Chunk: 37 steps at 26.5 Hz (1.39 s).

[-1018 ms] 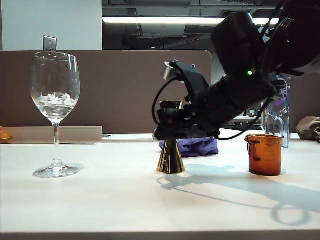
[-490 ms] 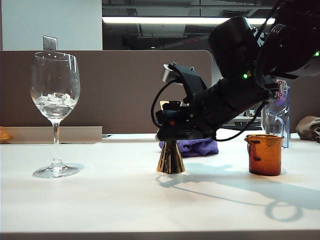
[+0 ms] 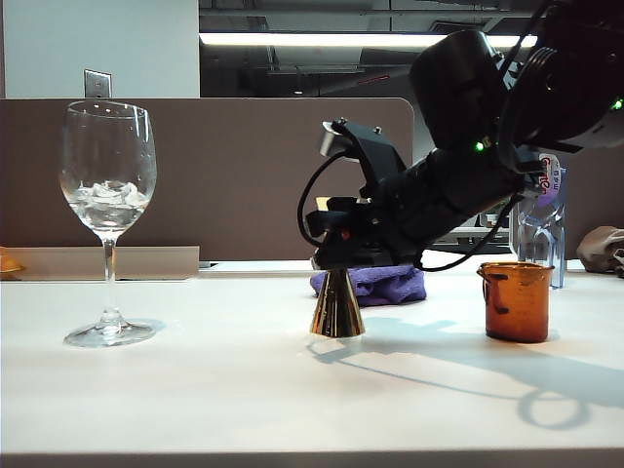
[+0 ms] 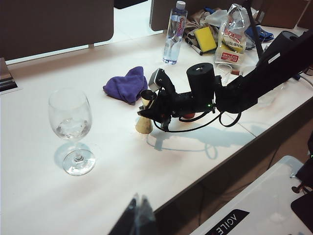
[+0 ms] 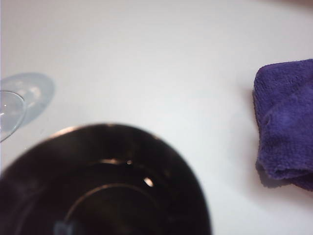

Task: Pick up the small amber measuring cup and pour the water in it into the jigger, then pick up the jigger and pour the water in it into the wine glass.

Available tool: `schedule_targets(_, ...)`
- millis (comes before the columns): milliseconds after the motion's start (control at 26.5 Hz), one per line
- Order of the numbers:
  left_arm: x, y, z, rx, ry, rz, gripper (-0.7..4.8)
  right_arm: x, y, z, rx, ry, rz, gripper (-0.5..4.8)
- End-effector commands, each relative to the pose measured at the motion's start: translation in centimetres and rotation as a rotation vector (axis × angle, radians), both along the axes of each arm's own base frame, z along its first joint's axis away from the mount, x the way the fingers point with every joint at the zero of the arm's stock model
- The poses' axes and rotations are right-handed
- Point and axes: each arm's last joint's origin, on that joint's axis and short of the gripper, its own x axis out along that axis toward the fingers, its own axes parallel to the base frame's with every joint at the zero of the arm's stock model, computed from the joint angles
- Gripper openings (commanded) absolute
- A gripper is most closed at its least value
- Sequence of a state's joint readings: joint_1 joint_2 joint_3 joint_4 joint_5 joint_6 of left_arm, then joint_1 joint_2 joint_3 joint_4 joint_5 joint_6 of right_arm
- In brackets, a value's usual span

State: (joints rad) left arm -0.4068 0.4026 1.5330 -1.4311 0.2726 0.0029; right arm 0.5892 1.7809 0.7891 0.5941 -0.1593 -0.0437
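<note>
Here one wine glass (image 3: 107, 222), one jigger (image 3: 337, 304), one small amber measuring cup (image 3: 515, 301) and one purple cloth (image 3: 375, 285) share the bench (image 3: 195, 390); the right end effector (image 3: 327, 234) reaches level, clamped on the jigger's upper cone, while the left end effector (image 4: 137, 218) hangs high, shut on nothing

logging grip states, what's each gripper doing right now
Right gripper: around the jigger's upper cone on the table; firm grip or not cannot be told.
Left gripper: only a blurred sliver shows; shut on nothing.
</note>
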Motion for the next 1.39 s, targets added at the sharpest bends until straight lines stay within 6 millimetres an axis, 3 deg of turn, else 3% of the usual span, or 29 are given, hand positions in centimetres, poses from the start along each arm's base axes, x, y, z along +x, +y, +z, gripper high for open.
schedule_targets(38, 0.0, 0.0, 0.0, -0.002, 0.003, -0.001, -0.02, 0.0, 0.0, 0.2, 0.008, -0.003, 0.001, 0.76)
schedule_targets(75, 0.0, 0.0, 0.0, -0.002, 0.003, -0.001, -0.02, 0.0, 0.0, 0.2, 0.008, -0.004, 0.001, 0.47)
schedule_targets(641, 0.0, 0.0, 0.0, -0.002, 0.003, -0.001, -0.02, 0.9, 0.6, 1.4, 0.008, -0.009, -0.004, 0.30)
schedule_targets(679, 0.0, 0.0, 0.0, -0.002, 0.003, -0.001, -0.02, 1.1, 0.8, 1.8, 0.015, -0.019, -0.004, 0.08)
schedule_targets(1395, 0.0, 0.0, 0.0, -0.002, 0.003, -0.001, -0.02, 2.8, 4.1, 11.2, -0.016, -0.106, -0.020, -0.01)
